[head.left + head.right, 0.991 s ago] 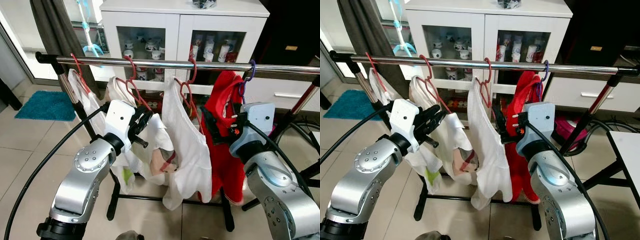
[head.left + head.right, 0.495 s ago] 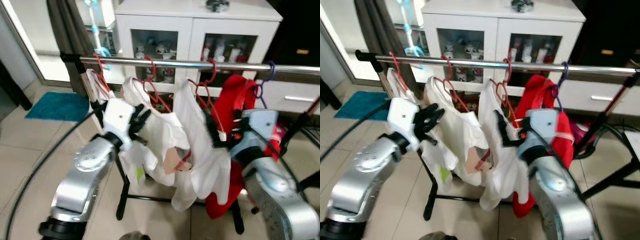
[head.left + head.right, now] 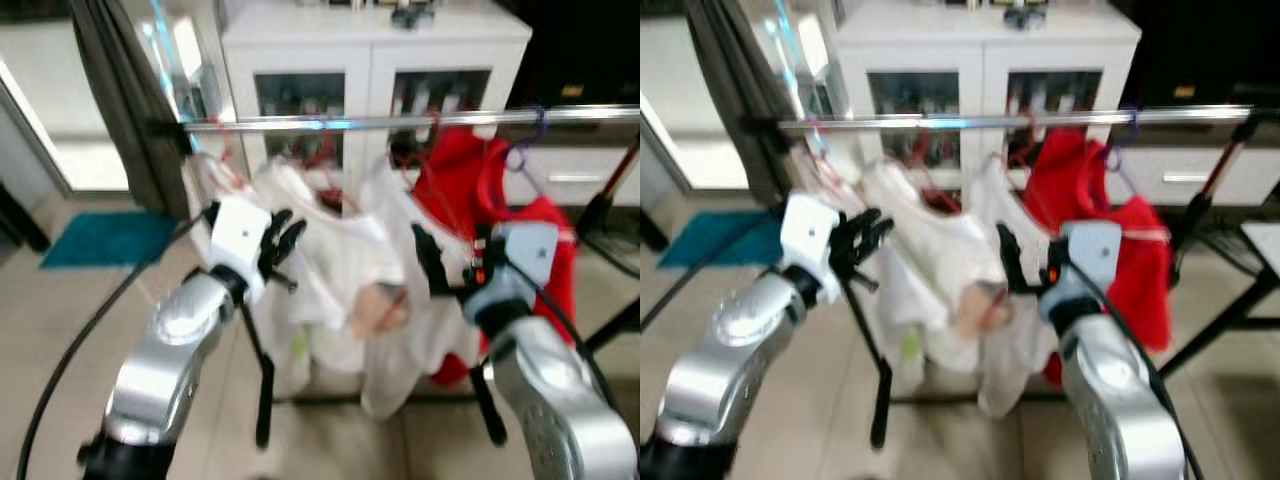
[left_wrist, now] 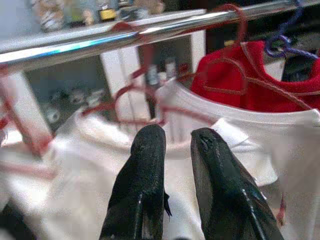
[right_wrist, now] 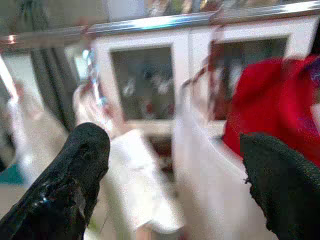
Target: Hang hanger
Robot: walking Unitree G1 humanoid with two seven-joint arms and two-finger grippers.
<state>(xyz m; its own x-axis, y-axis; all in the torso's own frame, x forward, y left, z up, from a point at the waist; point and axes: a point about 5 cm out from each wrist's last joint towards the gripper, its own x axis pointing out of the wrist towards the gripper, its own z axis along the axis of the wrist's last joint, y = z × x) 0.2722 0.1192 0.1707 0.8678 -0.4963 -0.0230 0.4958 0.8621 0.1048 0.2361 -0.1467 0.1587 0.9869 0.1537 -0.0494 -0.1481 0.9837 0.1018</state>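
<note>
two claws are raised in front of the clothes rail, and the head views are blurred. the left claw, centre left of the frame, has its black fingers close together with a narrow gap and nothing between them, pointing at a white shirt. the right claw, centre right, has its fingers spread wide apart and empty, near a second white garment and a red garment. red hangers carry the white shirts and hook over the chrome rail across the upper frame; a purple hanger holds the red garment at the upper right. behind stands a white cabinet with glass doors. a teal mat lies on the tiled floor at the left.
</note>
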